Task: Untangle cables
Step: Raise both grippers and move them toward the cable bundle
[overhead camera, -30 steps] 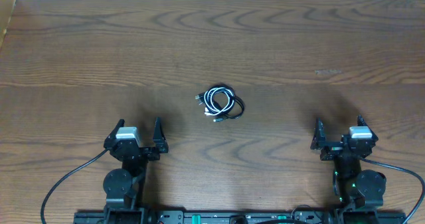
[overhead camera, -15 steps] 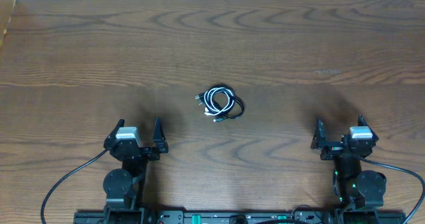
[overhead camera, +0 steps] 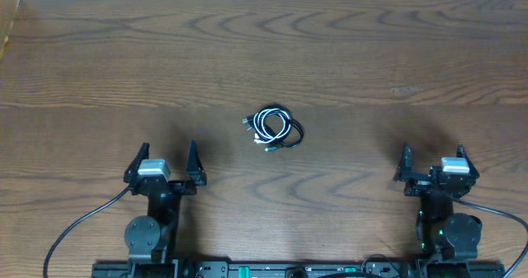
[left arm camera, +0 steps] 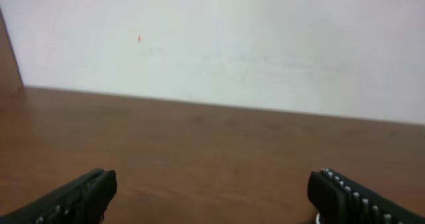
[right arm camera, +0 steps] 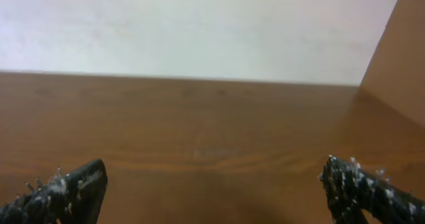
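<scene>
I saw thin black and white cables (overhead camera: pixel 274 129) coiled together, untouched. My left gripper (overhead camera: pixel 168 157) and right gripper (overhead camera: pixel 433 157) gaped, empty.

table (overhead camera: pixel 371 47): dark brown wood, wavy looping grain lines across it
cables (overhead camera: pixel 274 129): 1 bundle mixing white and black cords
left gripper (overhead camera: pixel 169 148): black fingers, light grey block behind them
right gripper (overhead camera: pixel 433 151): black fingers, light grey block behind them
left finger pads (left arm camera: pixel 352 192): black, ribbed with pale ridges
right finger pads (right arm camera: pixel 362 184): black, flecked with white specks
wall (left arm camera: pixel 232 44): off-white, 1 tiny red speck
side panel (right arm camera: pixel 398 58): plain mid-brown
base cords (overhead camera: pixel 82 224): black
right arm base (overhead camera: pixel 452 233): black, small green lights
</scene>
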Controlling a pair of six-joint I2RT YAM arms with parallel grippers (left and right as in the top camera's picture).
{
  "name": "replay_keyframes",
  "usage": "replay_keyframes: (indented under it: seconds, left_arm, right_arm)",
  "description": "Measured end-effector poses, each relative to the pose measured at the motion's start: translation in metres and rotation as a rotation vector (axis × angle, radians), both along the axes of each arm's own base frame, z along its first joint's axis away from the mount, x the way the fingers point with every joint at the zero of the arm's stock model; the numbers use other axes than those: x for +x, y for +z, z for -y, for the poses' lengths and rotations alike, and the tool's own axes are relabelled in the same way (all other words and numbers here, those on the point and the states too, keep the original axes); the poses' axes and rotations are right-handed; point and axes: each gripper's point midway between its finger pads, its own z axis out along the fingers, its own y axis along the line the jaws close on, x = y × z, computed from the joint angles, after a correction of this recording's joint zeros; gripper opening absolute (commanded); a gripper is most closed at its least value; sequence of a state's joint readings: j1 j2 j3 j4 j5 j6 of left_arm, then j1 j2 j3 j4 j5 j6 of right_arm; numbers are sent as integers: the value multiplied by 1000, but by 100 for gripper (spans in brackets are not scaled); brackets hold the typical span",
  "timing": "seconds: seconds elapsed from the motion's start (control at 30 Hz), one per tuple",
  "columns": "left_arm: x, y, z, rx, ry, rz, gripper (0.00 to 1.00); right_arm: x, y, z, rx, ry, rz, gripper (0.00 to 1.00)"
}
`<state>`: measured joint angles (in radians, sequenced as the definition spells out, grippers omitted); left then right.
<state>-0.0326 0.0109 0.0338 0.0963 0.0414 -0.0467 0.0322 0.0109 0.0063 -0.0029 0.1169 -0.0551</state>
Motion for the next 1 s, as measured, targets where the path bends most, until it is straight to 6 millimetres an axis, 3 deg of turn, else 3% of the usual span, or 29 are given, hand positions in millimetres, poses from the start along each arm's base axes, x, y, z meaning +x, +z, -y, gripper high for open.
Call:
replay_keyframes:
  seconds: [0.13,0.4,0.57,0.8,1.0]
  left_arm:
    - [-6,34,-2,1,11,73,98]
    - [-43,147,-16,76,102,302,98]
    - [-59,204,-19,138,135,345,98]
    - [-49,239,-16,193,104,141,97]
    - [-27,252,-1,213,-4,-92,97]
  right_arm:
    - [-2,38,-2,-53,9,150,99]
    - [-25,112,-10,-135,28,464,99]
    - [-37,134,-13,-169,36,557,99]
    - [-43,173,-17,-188,56,567,99]
    - [-20,213,-35,-215,160,496,99]
